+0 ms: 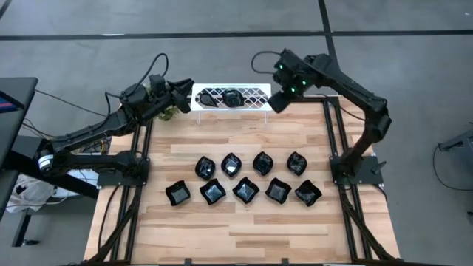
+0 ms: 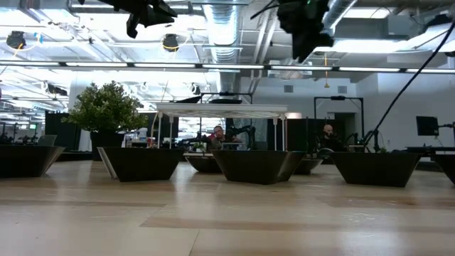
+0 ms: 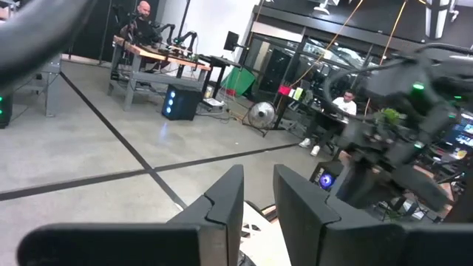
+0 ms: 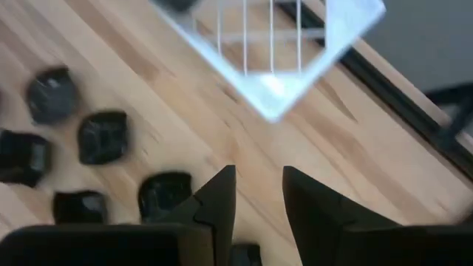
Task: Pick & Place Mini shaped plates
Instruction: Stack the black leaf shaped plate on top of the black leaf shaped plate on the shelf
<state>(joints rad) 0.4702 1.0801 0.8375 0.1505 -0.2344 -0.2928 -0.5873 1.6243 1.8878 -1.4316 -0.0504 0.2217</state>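
Hovering beside the white rack (image 1: 230,97), the right gripper (image 1: 280,101) carries nothing, jaws slightly parted; the left gripper (image 1: 185,96), jaws narrowly apart and empty, waits opposite. Nine mini shaped plates (image 1: 244,179) sit mid-surface, two on the rack; a clean pick likely means descending squarely over one rim.

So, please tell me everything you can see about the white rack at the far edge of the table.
The white rack is a low, long shelf with a lattice-patterned top on thin legs, looking like painted metal or plastic. It stands level at the table's far edge, between the two arms. Two black mini plates lie on it. Neither pincer touches it.
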